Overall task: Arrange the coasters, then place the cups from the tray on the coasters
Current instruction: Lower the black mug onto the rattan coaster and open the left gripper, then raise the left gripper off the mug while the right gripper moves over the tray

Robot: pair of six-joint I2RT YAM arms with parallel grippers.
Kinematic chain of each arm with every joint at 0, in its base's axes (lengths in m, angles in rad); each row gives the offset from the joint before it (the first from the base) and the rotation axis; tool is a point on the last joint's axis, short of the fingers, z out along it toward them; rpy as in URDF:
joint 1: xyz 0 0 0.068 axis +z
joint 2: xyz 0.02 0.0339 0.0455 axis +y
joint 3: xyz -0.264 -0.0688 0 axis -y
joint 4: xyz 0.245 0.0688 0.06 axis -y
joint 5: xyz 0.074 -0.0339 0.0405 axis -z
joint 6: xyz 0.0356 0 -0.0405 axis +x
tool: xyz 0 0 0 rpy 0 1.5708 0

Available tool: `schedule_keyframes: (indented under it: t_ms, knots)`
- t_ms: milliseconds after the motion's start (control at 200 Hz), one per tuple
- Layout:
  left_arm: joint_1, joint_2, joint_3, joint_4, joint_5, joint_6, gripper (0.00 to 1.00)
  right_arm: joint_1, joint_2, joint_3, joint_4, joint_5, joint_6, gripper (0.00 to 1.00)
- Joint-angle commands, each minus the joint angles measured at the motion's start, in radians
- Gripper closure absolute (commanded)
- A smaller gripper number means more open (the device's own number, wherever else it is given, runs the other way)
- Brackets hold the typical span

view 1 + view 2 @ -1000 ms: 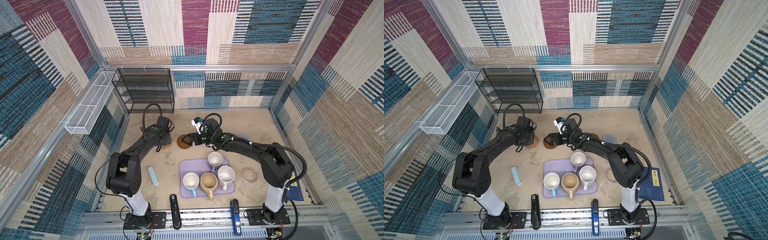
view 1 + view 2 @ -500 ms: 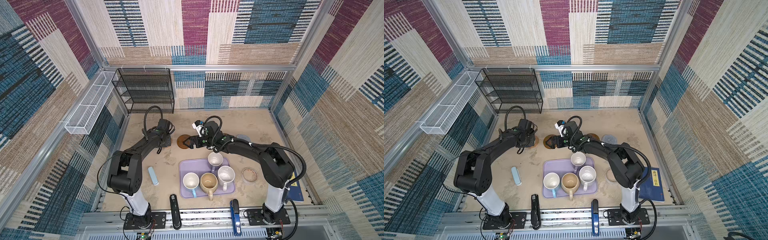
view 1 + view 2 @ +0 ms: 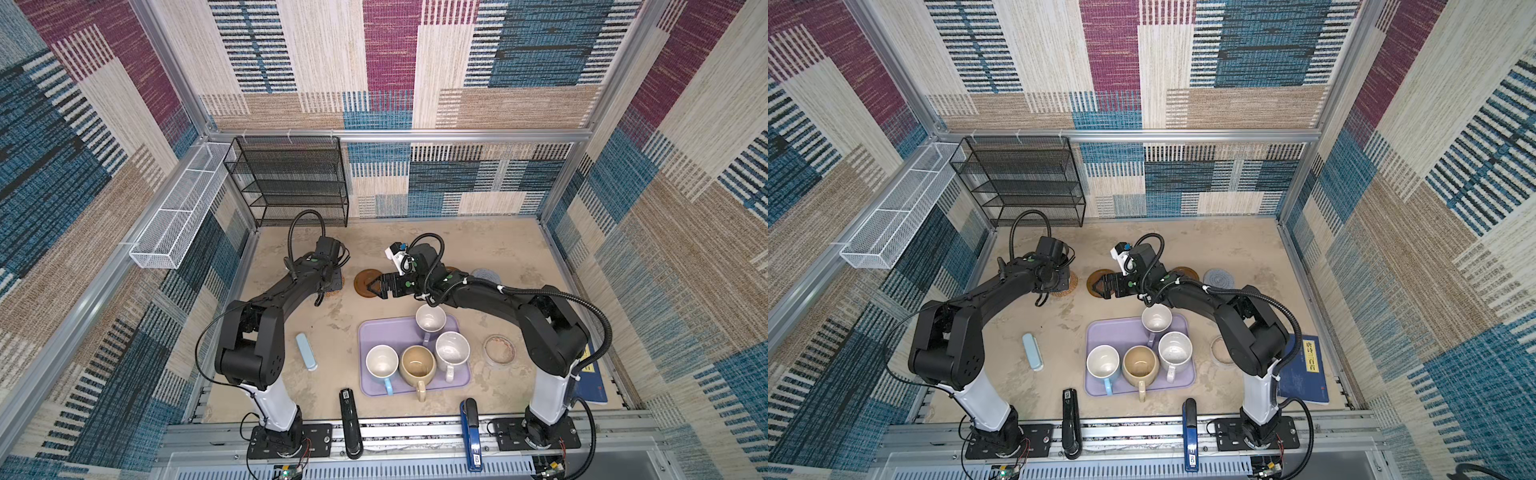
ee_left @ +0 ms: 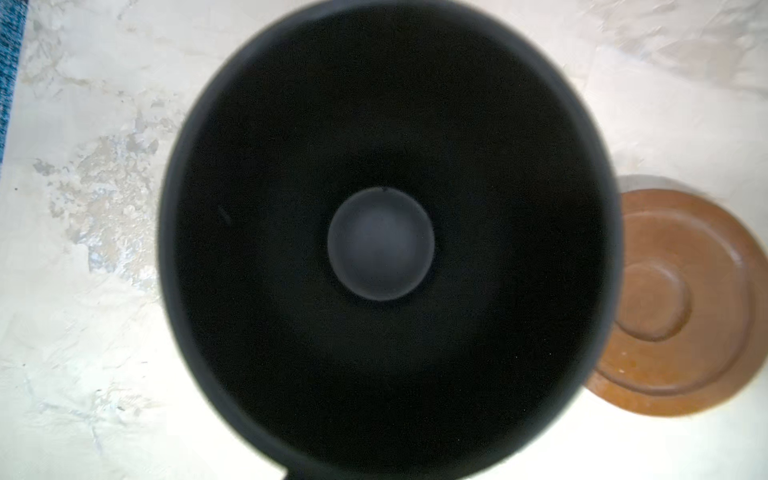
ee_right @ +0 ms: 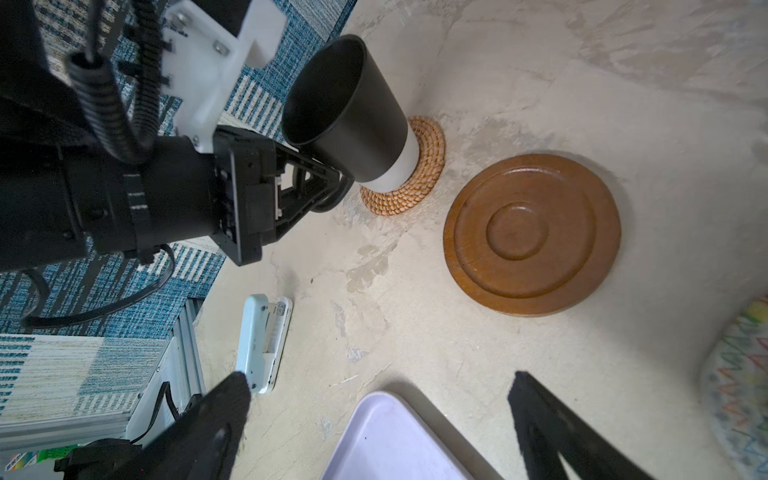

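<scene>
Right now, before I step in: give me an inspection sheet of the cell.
Surface: beige tabletop, scuffed.
Job's things: black mug upright on woven coaster; wooden coaster bare beside it; second wooden coaster partly under right arm; blue-grey coaster bare; lavender mug, blue-handled mug, beige mug, speckled mug on tray.
Clutter: glass dish, black stapler, blue stapler, pale blue stapler, book.
End effectors: left end effector shut on black mug's handle; right end effector open, empty, above wooden coaster.
Cables: hoses loop over both wrists; no snag seen.
Surroundings: wire rack, mesh basket, fabric walls.
</scene>
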Motion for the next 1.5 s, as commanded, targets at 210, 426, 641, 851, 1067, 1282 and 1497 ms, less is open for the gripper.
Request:
schedule_keyframes:
  t_ms: [210,426,641,851,1067,1282,1497]
  knots:
    - [0.003,-0.015,-0.025,0.074,-0.029,0.000,1.00,0.002,0.000,0.001,0.028,-0.006,-0.001,0.01]
    - [0.003,-0.021,-0.041,0.078,-0.001,-0.007,0.75,0.002,0.000,-0.005,0.028,-0.004,-0.002,0.00]
    - [0.003,-0.028,-0.038,0.051,-0.007,-0.011,0.48,0.002,0.002,-0.007,0.028,-0.005,0.001,0.00]
    - [0.003,-0.054,-0.040,0.033,0.001,-0.012,0.29,0.002,-0.006,-0.005,0.021,0.002,-0.002,0.00]
    - [0.003,-0.160,-0.037,-0.015,0.032,-0.041,0.00,0.007,-0.050,0.000,-0.043,0.070,-0.023,0.00]
    - [0.001,-0.297,-0.017,-0.096,0.150,-0.079,0.00,0.013,-0.144,-0.013,-0.139,0.192,-0.052,0.00]
    - [-0.008,-0.412,-0.012,-0.142,0.354,-0.102,0.00,0.015,-0.259,-0.056,-0.240,0.260,-0.058,0.01]
